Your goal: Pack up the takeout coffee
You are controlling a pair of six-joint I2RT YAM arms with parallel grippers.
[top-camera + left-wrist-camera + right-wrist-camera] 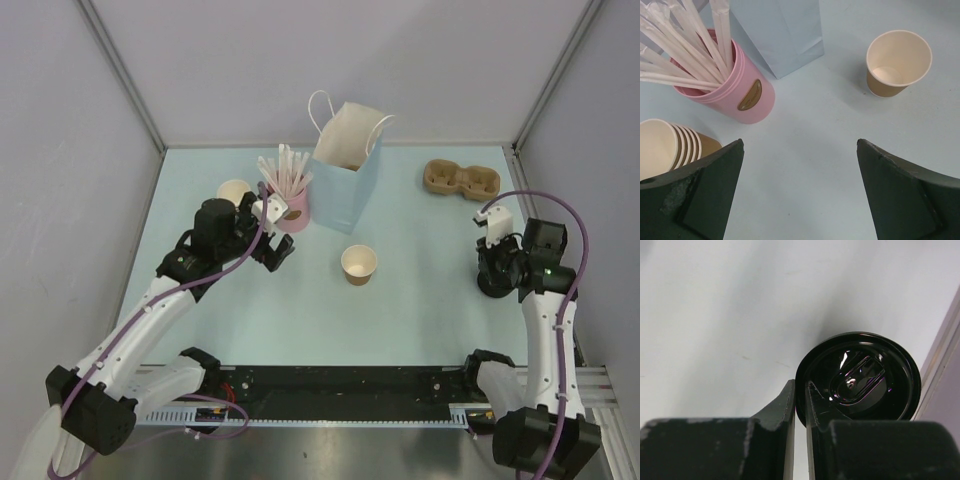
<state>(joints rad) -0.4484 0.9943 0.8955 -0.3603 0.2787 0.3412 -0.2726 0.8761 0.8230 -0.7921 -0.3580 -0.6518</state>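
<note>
Standing lidless near the middle of the table (420, 320), the coffee cup (359, 264) is just in front of the blue paper bag (345, 170), close to it but not touching. Its black lid (857, 377) lies well apart, at the right edge by the wall. Cup looks empty from the left wrist view: light, thin paper wall, easy to tip or crush. Best taken across the body below the rolled rim, with gentle pressure. Lid is glossy, stiff plastic and likely slippery; the raised rim is the only real purchase. Right gripper (800, 390) comes down at a slant from a tightly folded arm, fingers nearly together and clamped on the near rim of the lid. Whether that is a single lid or the top of a stack cannot be told from here. Left arm stretches forward and inward, left gripper (275, 250) beside the pink cup (292, 212) of straws and near the stack of cups (234, 190), tilted down at the table, fingers wide apart with nothing between them.
</note>
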